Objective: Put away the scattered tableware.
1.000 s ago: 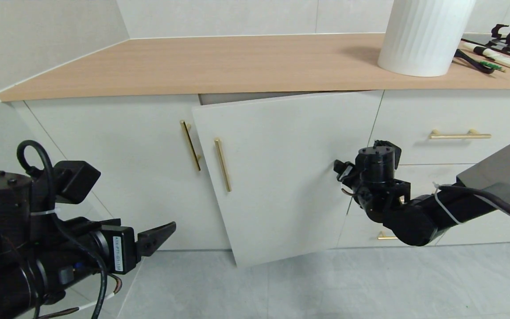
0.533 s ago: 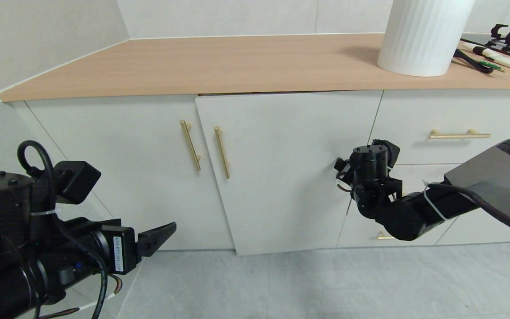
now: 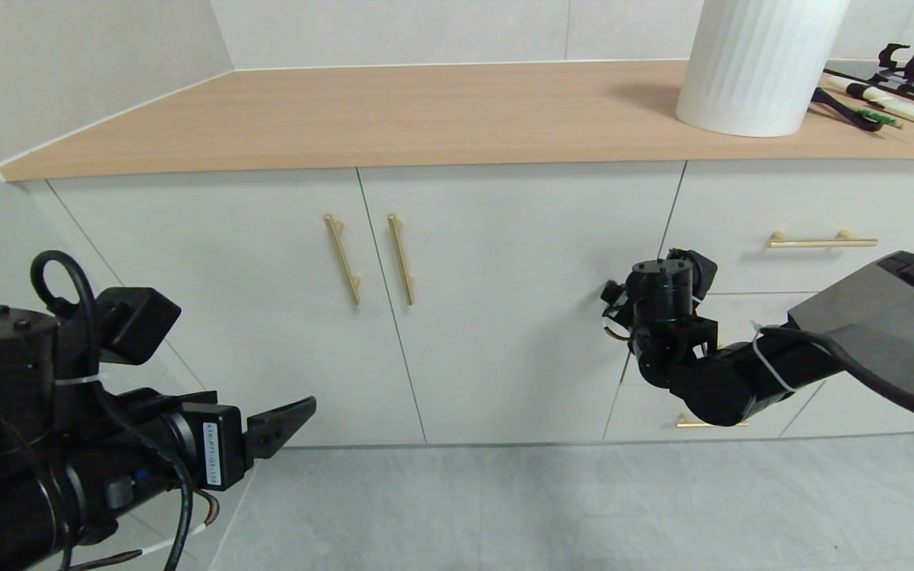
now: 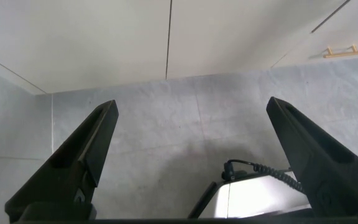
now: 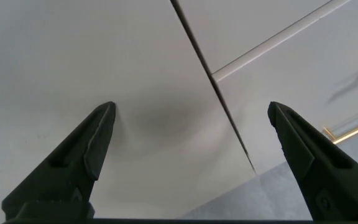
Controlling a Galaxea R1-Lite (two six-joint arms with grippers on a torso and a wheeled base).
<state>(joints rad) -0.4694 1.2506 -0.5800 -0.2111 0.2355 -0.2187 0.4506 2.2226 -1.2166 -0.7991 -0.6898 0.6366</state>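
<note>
The right-hand cabinet door (image 3: 505, 301) under the wooden countertop (image 3: 393, 119) lies flush with its neighbour, its brass handle (image 3: 400, 258) upright. My right gripper (image 3: 614, 308) is at the door's right edge, open, its fingertips up against the door face (image 5: 142, 112) with nothing between them. My left gripper (image 3: 298, 412) hangs low at the left above the floor, open and empty. Scattered tableware lies at the counter's far right: a black utensil (image 3: 854, 109) and a white stick (image 3: 905, 109).
A tall white ribbed container (image 3: 758, 63) stands on the counter at the right. Drawers with brass handles (image 3: 822, 239) sit right of the door. The left door has its own handle (image 3: 342, 258). Grey tiled floor (image 3: 505, 507) stretches below.
The cabinet door, ajar a second ago, has swung shut. My right gripper has moved in toward the cabinet with it. The left arm has not moved.
</note>
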